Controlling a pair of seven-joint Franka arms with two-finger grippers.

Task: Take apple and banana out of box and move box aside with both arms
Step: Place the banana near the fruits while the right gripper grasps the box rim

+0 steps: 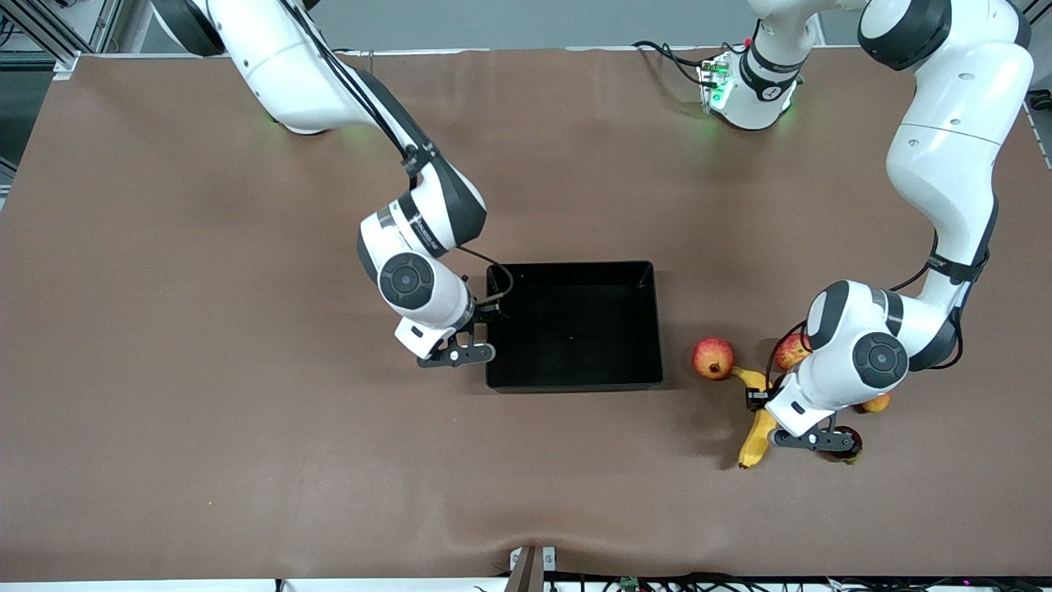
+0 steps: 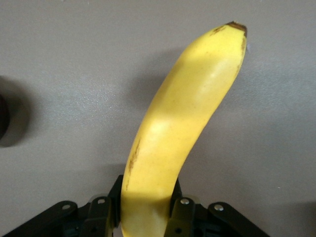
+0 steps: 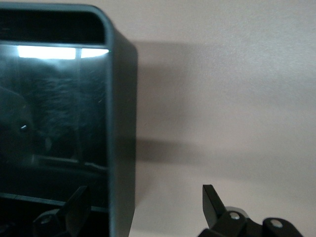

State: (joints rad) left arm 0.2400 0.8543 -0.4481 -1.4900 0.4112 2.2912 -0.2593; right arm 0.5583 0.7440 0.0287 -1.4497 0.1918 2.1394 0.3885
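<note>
Between the fingers of my left hand I am gripping the banana around its middle, clenched tight on it, one half of the fruit curving away from my palm with its dark tip pointing out over bare desk. Seen from across the desk, the banana is lying low at my left arm's end, touching or nearly touching the surface, well clear of the box. Just beside that hand the apple is resting on the desk, partly hidden by my wrist, and close by a pink-red fruit with a dark crown is sitting between the banana and the box. A small orange-red fruit and a dark one are peeking out around my left hand too.

At my other arm, the right hand is standing fully spread, straddling the wall of the box, one finger inside and one outside, not yet pinching it. The box itself looks empty.

So, as I judge it, both fruits are out and I am finishing the banana's set-down. Next I should be letting the banana go, lifting clear without nudging the apple, then bringing my left hand to the box wall nearest it, while my right hand shuts on its own wall for the shared push.
</note>
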